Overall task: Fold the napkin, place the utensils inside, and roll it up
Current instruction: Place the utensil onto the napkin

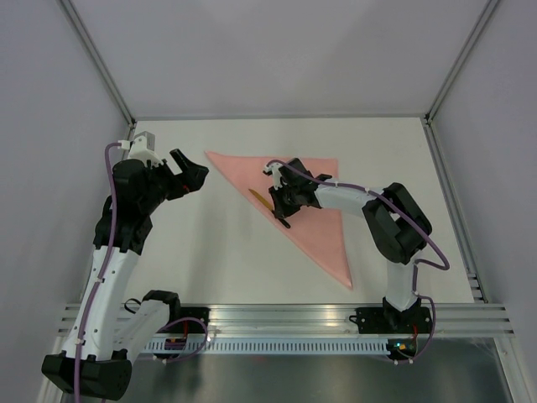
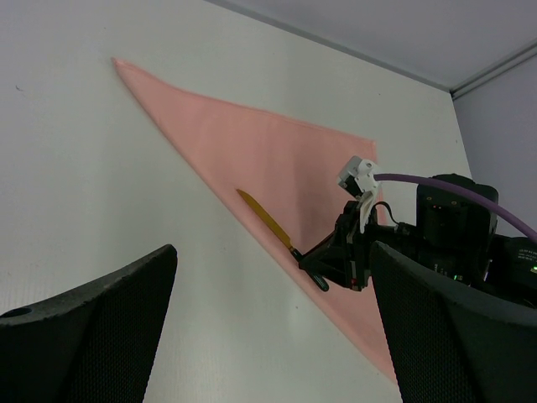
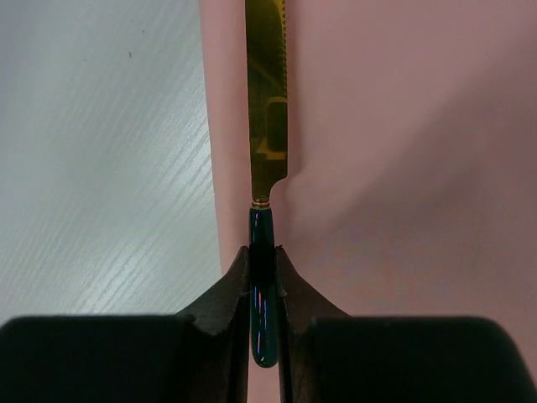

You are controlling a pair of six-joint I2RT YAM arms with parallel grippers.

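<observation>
The pink napkin (image 1: 306,214) lies folded as a triangle on the white table, also seen in the left wrist view (image 2: 252,151) and the right wrist view (image 3: 403,168). The knife (image 3: 267,126), gold blade and black handle, lies along the napkin's long left edge (image 1: 262,201) (image 2: 264,220). My right gripper (image 3: 263,260) is shut on the knife's black handle, low over the napkin (image 1: 283,214). My left gripper (image 1: 191,176) is open and empty, held above the table left of the napkin's top-left corner; its fingers (image 2: 92,336) frame the left wrist view.
The white table (image 1: 210,252) is walled by grey panels at the back and sides. A metal rail (image 1: 285,319) runs along the near edge, where both arm bases are bolted.
</observation>
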